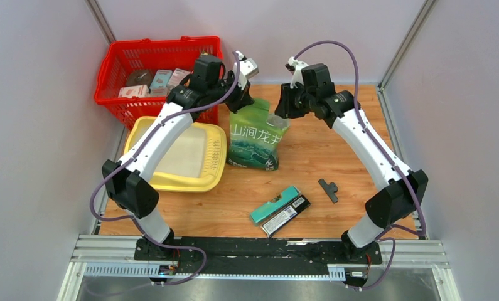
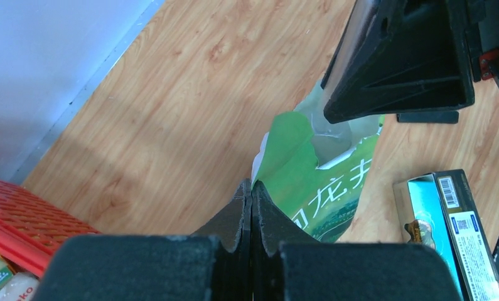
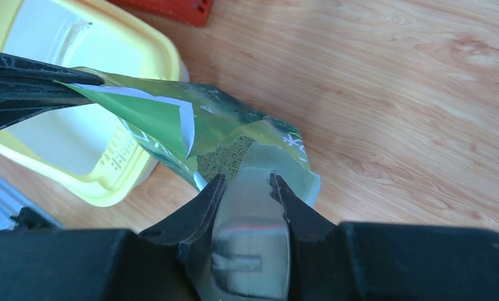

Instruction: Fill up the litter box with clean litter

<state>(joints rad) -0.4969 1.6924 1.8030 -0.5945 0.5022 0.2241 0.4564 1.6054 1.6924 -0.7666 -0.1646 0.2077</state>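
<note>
L end effector [image 2: 252,186]: jaws together, pinching the top edge of the green bag [image 1: 255,137], which stands upright mid-tabletop [image 1: 334,141]. R end effector [image 3: 244,183]: clamped on a pale grey see-thru piece [image 3: 250,238] at the bag mouth; can't tell if it's bag lining or sth else. Clean litter [image 3: 225,157] shows as granules inside the open mouth. Litter box [image 1: 184,183] sits on the tabletop just L of the bag, w/ the red basket [image 1: 115,75] right behind it.
</note>
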